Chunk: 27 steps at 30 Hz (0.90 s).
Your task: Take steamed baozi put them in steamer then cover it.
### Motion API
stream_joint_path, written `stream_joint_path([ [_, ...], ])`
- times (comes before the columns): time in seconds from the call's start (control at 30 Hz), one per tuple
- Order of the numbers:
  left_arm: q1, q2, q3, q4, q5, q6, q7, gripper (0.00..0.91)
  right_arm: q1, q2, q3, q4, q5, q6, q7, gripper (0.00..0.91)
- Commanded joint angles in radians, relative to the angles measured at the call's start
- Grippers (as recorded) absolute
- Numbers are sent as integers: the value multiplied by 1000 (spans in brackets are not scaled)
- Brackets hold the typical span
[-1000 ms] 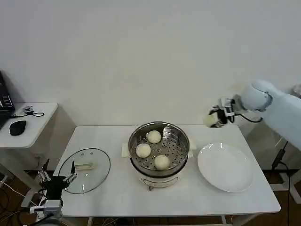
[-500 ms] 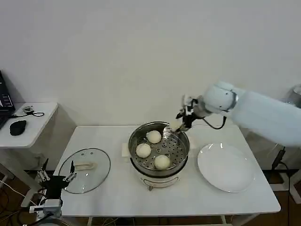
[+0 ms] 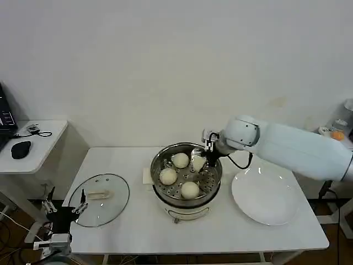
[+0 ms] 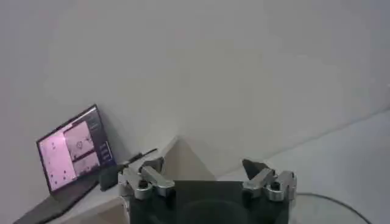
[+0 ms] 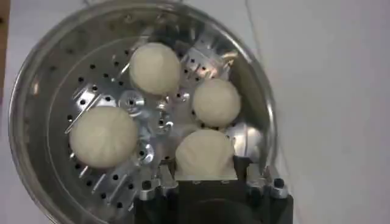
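The steamer [image 3: 156,164] stands mid-table, a shiny steel basket with a perforated floor. Three steamed baozi lie in it [image 3: 180,160] [image 3: 168,176] [image 3: 190,190]. My right gripper [image 3: 201,160] reaches in over the far right rim, shut on a fourth baozi [image 3: 198,163]. In the right wrist view this held baozi [image 5: 205,156] sits between the jaws just above the steamer floor [image 5: 55,91], with the others [image 5: 155,67] [image 5: 216,102] [image 5: 103,136] beyond it. The glass lid [image 3: 100,200] lies flat on the table to the left. My left gripper [image 3: 62,211] is parked open by the table's front left corner.
A white plate [image 3: 266,196] lies bare to the right of the steamer. A side table [image 3: 33,149] with a mouse stands at the left. A laptop [image 4: 70,149] shows in the left wrist view beyond the left gripper [image 4: 207,178].
My right arm has swung left from beyond the plate, carrying the baozi, and come down into the steamer's far right side. The left arm has stayed put.
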Motion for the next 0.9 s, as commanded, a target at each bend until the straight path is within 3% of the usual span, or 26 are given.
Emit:
stream_joint_path([
  [0.03, 0, 1, -2, 0, -1, -1, 0, 907, -24, 16, -20, 0, -15, -25, 23, 645],
  [0.23, 0, 5, -6, 0, -3, -1, 0, 907, -37, 22, -14, -16, -52, -24, 17, 645],
  [0.27, 0, 4, -6, 0, -3, -1, 1, 907, -39, 22, -13, -17, -56, -24, 16, 695],
  [0.33, 1, 4, -7, 0, -3, -1, 0, 907, -45, 20, -3, -17, -56, -24, 23, 907],
  [0.67, 1, 3, -8, -5, -3, -1, 0, 907, -37, -26, 86, 41, -33, -24, 55, 907],
  [0.77, 3, 3, -8, -4, -4, -2, 0, 907, -44, -56, 133, 83, -26, -23, 88, 907],
  [0.9, 3, 4, -8, -3, -8, -3, 1, 907, -94, -139, 227, 188, -16, -6, 252, 907],
])
